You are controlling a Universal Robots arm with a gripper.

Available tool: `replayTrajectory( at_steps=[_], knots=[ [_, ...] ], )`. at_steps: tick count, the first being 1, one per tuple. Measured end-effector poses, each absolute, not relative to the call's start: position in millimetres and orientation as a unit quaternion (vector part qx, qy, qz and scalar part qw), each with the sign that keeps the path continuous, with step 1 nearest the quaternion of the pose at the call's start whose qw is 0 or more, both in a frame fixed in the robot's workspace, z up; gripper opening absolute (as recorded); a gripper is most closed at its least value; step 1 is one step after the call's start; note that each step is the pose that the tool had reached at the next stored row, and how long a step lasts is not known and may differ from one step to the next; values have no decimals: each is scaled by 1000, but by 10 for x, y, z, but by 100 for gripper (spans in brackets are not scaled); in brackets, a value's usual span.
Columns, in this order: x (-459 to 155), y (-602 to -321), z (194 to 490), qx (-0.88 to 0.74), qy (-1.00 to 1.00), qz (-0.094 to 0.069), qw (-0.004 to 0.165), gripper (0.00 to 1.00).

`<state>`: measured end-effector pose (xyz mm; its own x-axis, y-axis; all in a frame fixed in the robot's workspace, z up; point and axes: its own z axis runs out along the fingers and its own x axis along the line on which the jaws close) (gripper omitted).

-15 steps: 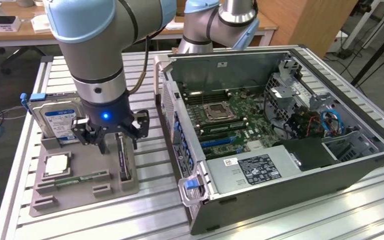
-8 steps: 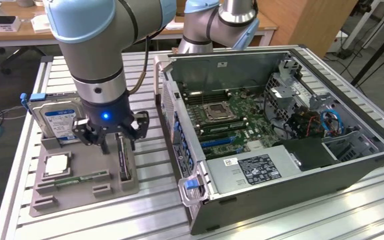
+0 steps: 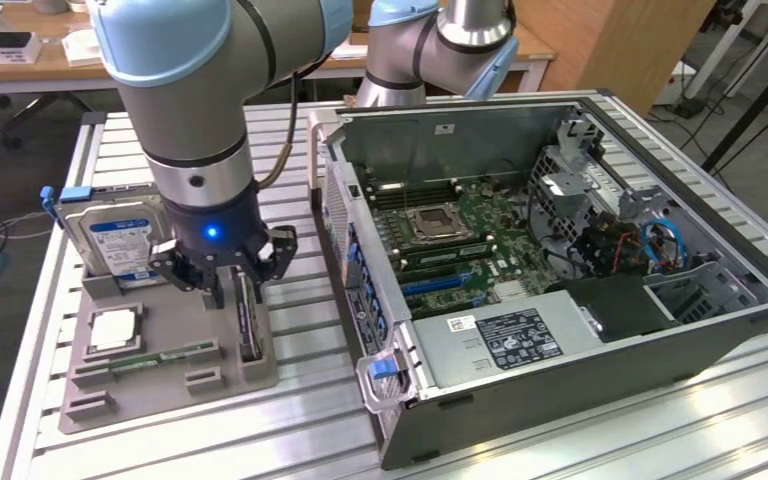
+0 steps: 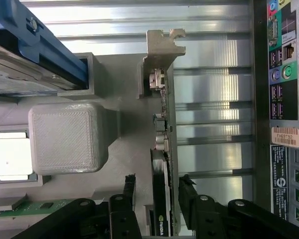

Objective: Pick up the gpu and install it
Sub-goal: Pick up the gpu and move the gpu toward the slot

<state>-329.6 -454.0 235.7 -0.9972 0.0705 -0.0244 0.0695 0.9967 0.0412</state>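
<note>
Behind the claw, gpu partly hidden

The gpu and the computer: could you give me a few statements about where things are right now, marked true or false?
1. The gpu stands on its edge in the grey holder tray. True.
2. The gripper straddles the gpu, one finger on either side. True.
3. The gpu is plugged into the motherboard. False: it is in the tray, outside the computer case.
4. The computer case is closed. False: its side is open and the motherboard shows.
5. The hard drive sits inside the case. False: it stands in the tray, beside the arm.
</note>
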Motion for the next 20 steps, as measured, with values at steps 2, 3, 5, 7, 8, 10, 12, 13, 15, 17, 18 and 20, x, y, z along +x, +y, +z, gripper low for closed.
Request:
replayTrajectory(
  at_steps=[2,3,5,7,8,10,12,13,15,17,18,20],
  knots=[
    [-3290,-4542,2357,35,999,20,13,47],
    [-3290,-4542,2357,35,999,20,13,47],
    [-3290,-4542,2357,35,999,20,13,47],
    [-3290,-4542,2357,35,999,20,13,47],
    [-3290,-4542,2357,35,999,20,13,46],
    [-3290,-4542,2357,35,999,20,13,40],
    [-3290,-4542,2357,35,999,20,13,33],
    [-3290,-4542,2357,35,999,20,13,33],
    [-3290,-4542,2357,35,999,20,13,33],
    [-3290,-4542,2358,35,999,20,13,31],
    [-3290,-4542,2358,35,999,20,13,26],
    [-3290,-4542,2358,35,999,20,13,26]
  ],
)
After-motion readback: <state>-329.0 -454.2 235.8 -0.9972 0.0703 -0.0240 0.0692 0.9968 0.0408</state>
